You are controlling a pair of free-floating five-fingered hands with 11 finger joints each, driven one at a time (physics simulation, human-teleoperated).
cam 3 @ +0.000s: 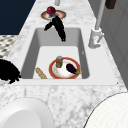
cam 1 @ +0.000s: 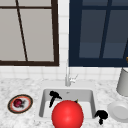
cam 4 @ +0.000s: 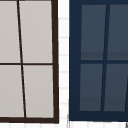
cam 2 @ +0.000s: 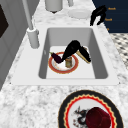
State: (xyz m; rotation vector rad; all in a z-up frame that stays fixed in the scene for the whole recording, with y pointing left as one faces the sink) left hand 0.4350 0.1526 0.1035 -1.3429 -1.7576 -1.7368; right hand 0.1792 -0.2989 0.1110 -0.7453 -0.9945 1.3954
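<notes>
Two black hands at one sink (cam 2: 100, 52). Left hand (cam 2: 71, 50) in the air over the basin's left end, well short of one small jar (cam 2: 68, 61) standing on one red-rimmed plate (cam 2: 53, 67) on the basin floor; not touching or gripping the jar. Same left hand (cam 1: 53, 96) at the basin's left in the front view, and over the far end of the basin (cam 3: 58, 26) in the right side view. On that plate too, one dark eggplant (cam 3: 72, 68) lying just beside the jar (cam 3: 59, 61). One long tan loaf-like piece (cam 3: 41, 73) on the basin floor beside the plate (cam 3: 56, 72). Right hand (cam 1: 101, 116) in the air over the counter at the sink's right front corner, fingers curled downward, holding nothing. One big red ball (cam 1: 67, 114) in the foreground of the front view. One patterned plate (cam 1: 11, 106) with one dark red fruit (cam 1: 18, 103) on the counter left of the sink. One white plate (cam 1: 119, 111) and one grey pot (cam 1: 123, 82) on the counter to the right. One faucet (cam 1: 68, 75) behind the basin.
</notes>
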